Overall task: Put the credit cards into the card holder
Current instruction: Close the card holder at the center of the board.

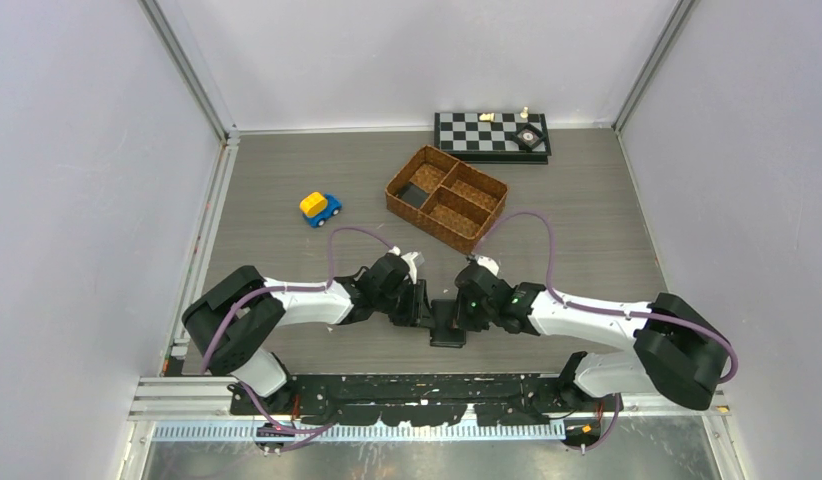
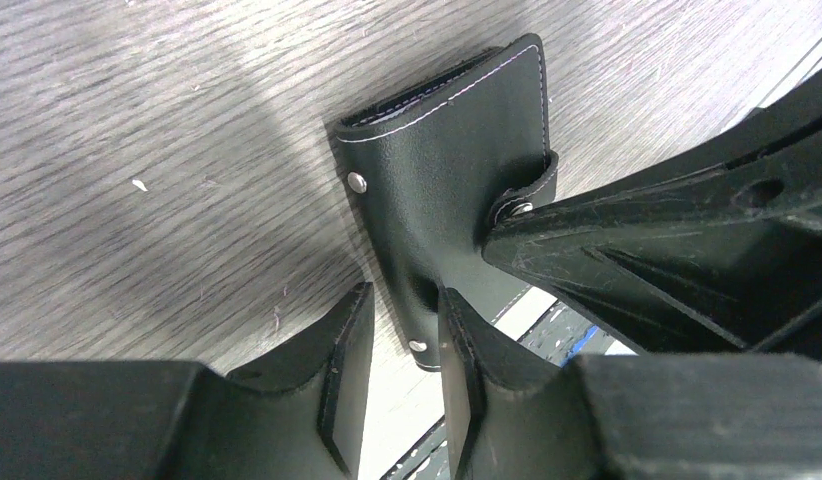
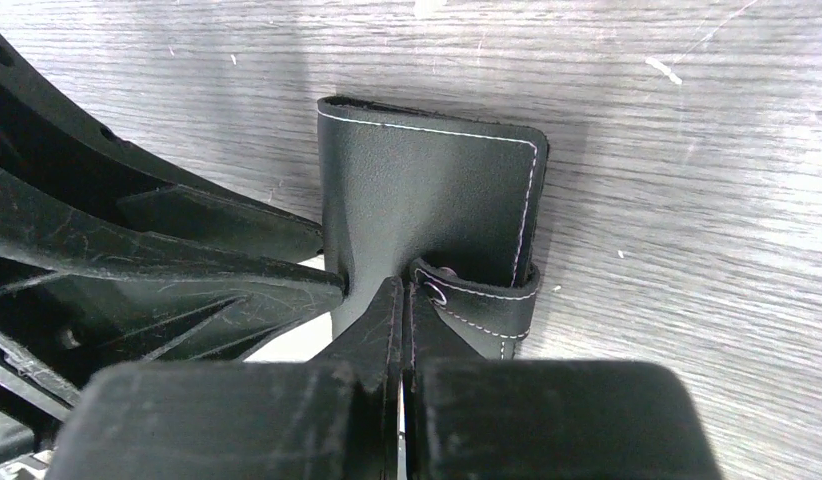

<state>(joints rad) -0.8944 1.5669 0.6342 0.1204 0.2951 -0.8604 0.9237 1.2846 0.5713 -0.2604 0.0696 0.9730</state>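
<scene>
Pressed-together fingers of the right gripper (image 3: 404,293) fill the foreground, their tips against the black card holder (image 3: 427,190) just beside its snap tab (image 3: 484,300). The wallet lies folded shut on the table (image 3: 687,200). Opposite, the left gripper (image 2: 404,305) stands part-spread with the wallet's end between its jaws, not clearly clamped. No credit cards show near either hand. Opening the wallet seems the step in hand. Next, the tab likely needs prying loose while the left steadies the cover.

Grey wood-grain table (image 1: 287,180), scuffed. Black leather card holder (image 1: 448,325) lies at the near edge, between left gripper (image 1: 419,305) and right gripper (image 1: 465,308). Beyond them: wicker divided basket (image 1: 447,197); toy car (image 1: 319,208) (blue, yellow roof) beyond the left gripper; chessboard (image 1: 492,135) farthest back.
</scene>
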